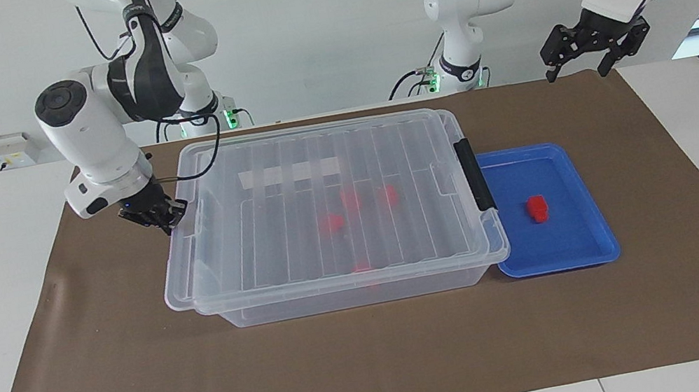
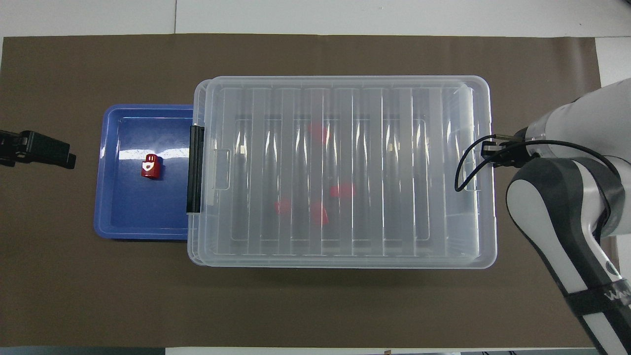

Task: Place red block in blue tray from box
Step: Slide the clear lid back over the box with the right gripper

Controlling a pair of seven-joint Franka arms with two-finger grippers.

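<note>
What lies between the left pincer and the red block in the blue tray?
Overhead view: brown mat, then the blue tray rim and floor lie between left pincer and red block.

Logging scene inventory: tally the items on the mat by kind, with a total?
Red blocks: 5, with 1 red block in the blue tray and 4 red blocks seen through the lid of the box
Blue trays: 1
Clear boxes: 1
Total: 7
</note>
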